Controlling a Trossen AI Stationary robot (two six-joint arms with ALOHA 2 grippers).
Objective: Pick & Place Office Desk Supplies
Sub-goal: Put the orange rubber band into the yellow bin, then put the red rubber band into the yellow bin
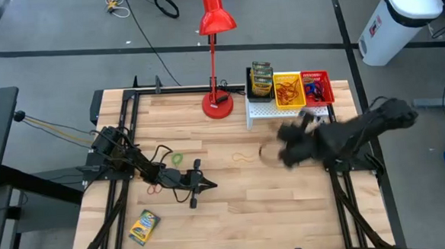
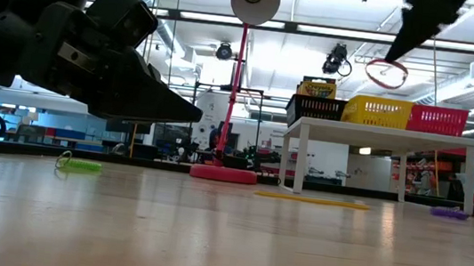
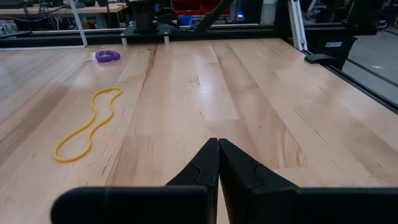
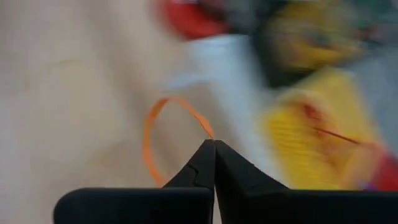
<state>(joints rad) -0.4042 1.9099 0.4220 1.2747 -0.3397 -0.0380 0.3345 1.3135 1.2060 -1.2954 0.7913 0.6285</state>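
1. My right gripper is clamped on an orange rubber band; the loop hangs from my closed fingertips, lifted clear of the table.
2. In the low view that band dangles in the air, above the bins and just in front of them.
3. Ahead of my right gripper stands a white riser with three mesh bins side by side on it.
4. The black bin, farthest from my right gripper, holds crayon boxes standing upright.
5. The yellow bin, in the middle, holds a tangle of tan and orange rubber bands.
6. The red bin, nearest my right arm's side, holds red and blue bands.
7. My left gripper is pinched shut on nothing, low over the table, well apart from the bins.
8. Ahead of it lie a yellow band and, farther on, a purple band.
9. Beside my left arm lie a green band and a red band; near the table's front edge lies a crayon box.
10. A red desk lamp stands beside the riser.
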